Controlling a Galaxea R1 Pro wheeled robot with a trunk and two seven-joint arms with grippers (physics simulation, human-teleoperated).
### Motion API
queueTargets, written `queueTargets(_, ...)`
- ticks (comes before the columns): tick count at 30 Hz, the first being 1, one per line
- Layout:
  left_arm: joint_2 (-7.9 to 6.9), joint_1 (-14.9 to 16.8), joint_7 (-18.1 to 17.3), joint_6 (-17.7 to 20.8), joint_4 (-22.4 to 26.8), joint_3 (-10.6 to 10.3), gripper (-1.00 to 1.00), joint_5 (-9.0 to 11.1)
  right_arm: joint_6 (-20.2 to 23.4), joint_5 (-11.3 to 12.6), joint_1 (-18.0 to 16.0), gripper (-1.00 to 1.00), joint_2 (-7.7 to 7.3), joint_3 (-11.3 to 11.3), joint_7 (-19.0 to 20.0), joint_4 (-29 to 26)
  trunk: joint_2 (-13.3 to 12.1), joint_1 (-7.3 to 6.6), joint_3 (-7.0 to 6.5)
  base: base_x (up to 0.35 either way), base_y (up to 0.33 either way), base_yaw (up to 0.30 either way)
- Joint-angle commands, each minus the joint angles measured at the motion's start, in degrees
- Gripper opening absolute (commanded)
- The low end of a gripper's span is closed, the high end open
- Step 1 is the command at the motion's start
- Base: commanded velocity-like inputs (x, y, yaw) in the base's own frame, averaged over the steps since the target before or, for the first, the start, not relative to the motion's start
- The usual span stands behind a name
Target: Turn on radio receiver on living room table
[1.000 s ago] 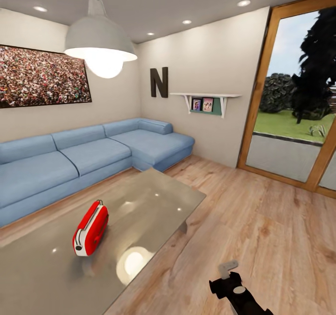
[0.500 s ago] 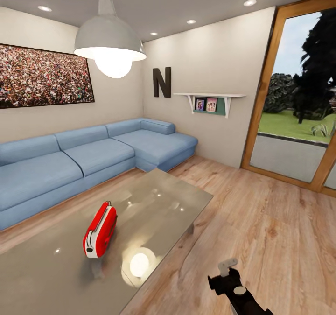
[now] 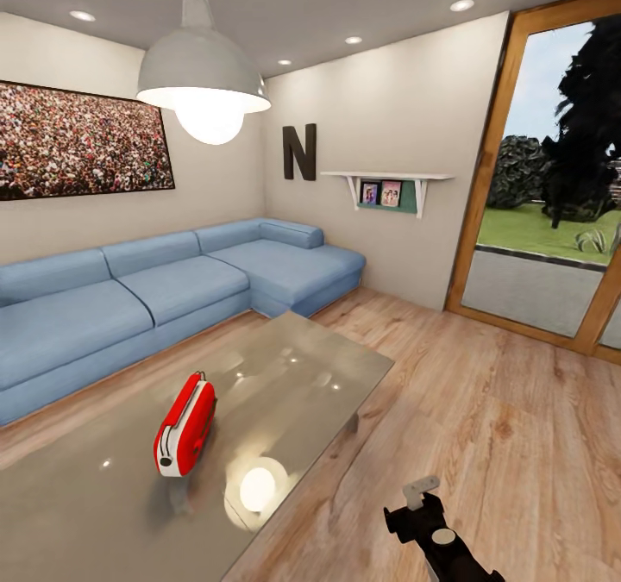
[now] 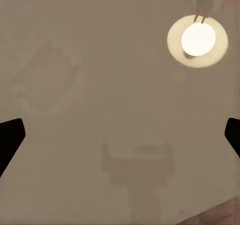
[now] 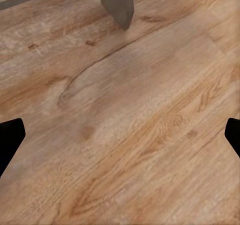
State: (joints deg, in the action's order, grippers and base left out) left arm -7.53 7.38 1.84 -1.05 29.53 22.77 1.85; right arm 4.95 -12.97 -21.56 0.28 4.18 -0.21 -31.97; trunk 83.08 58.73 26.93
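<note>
So the small red radio receiver (image 3: 185,425) with white ends stands untouched on the shiny grey glass table (image 3: 78,513), both claws spread wide, empty and well apart from it.

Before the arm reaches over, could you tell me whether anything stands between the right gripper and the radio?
Nothing visible does: the radio receiver stands alone on the glass table, and the right gripper hangs over bare floor beside the table's edge.
</note>
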Motion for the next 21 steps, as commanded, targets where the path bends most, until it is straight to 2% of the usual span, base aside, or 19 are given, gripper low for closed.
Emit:
queueTargets(1,0.01,0.0,0.0,0.0,0.0,0.0,1.00,0.0,0.1,0.0,0.0,1.00,0.01,0.0,0.1,-0.1,0.0,0.00,0.00,0.000,0.000,0.000)
queueTargets(3,0.09,0.0,0.0,0.0,0.0,0.0,1.00,0.0,0.4,-0.1,-0.2,1.00,1.14,0.2,0.2,-1.6,0.0,0.00,0.00,0.000,0.000,0.000)
queueTargets(5,0.06,0.0,0.0,0.0,0.0,0.0,1.00,0.0,0.7,-0.3,-0.3,1.00,3.69,0.8,0.1,-3.4,0.0,0.00,0.00,0.000,0.000,0.000)
queueTargets(7,-0.02,0.0,0.0,0.0,0.0,0.0,1.00,0.0,1.1,-0.6,-0.5,1.00,5.55,1.5,-0.1,-4.4,0.0,0.00,0.00,0.000,0.000,0.000)
queueTargets(9,-0.12,0.0,0.0,0.0,0.0,0.0,1.00,0.0,3.2,-1.0,-1.7,1.00,7.63,2.7,-0.2,-5.4,0.0,0.00,0.00,0.000,0.000,0.000)
queueTargets(10,-0.16,0.0,0.0,0.0,0.0,0.0,1.00,0.0,6.1,-1.1,-3.3,1.00,8.66,3.4,-0.2,-5.8,0.0,0.00,0.00,0.000,0.000,0.000)
queueTargets(11,-0.15,0.0,0.0,0.0,0.0,0.1,1.00,0.0,7.3,-1.1,-3.9,1.00,8.91,3.6,-0.1,-5.9,0.0,0.00,0.00,0.000,0.000,0.000)
queueTargets(13,-0.18,0.0,0.0,-0.1,0.0,0.0,1.00,0.0,12.4,-1.1,-6.9,1.00,9.72,4.0,-0.1,-6.1,0.0,0.00,0.00,0.000,0.000,0.000)
queueTargets(21,-0.20,0.0,0.1,-0.1,0.0,0.0,1.00,0.0,26.1,-0.5,-15.4,1.00,9.72,4.2,0.0,-9.9,0.0,0.00,0.00,0.000,0.000,0.000)
